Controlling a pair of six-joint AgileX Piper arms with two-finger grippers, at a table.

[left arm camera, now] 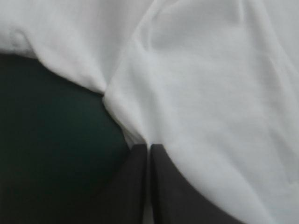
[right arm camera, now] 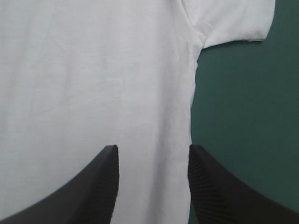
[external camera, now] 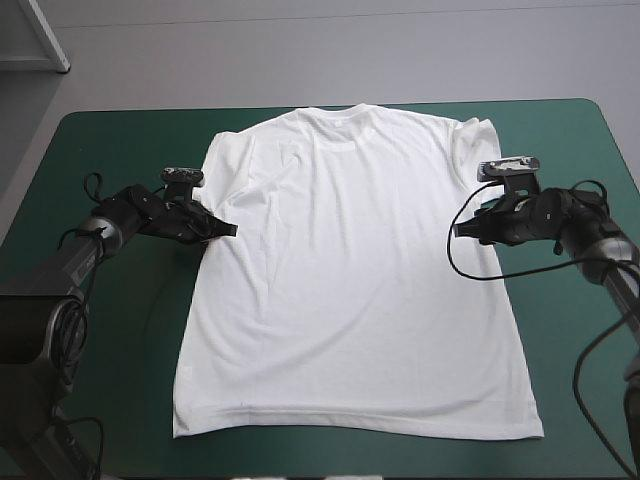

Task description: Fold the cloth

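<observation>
Lying spread flat on the bench (external camera: 110, 150) with its teal-green cover, the white T-shirt (external camera: 350, 280) has its collar toward the far edge and its hem close to the near edge. Bare cover shows on both sides of the shirt, with none beyond the collar. Left gripper (external camera: 230, 230) is at the shirt's left side edge, below the sleeve, fingers pressed together with a sliver of white fabric pinched between them; cloth creases around it. Right gripper (right arm camera: 153, 150) is at the right side edge, fingers spread apart, straddling the side seam just under the right sleeve (right arm camera: 233, 21). One finger is over cloth, the other over cover.
</observation>
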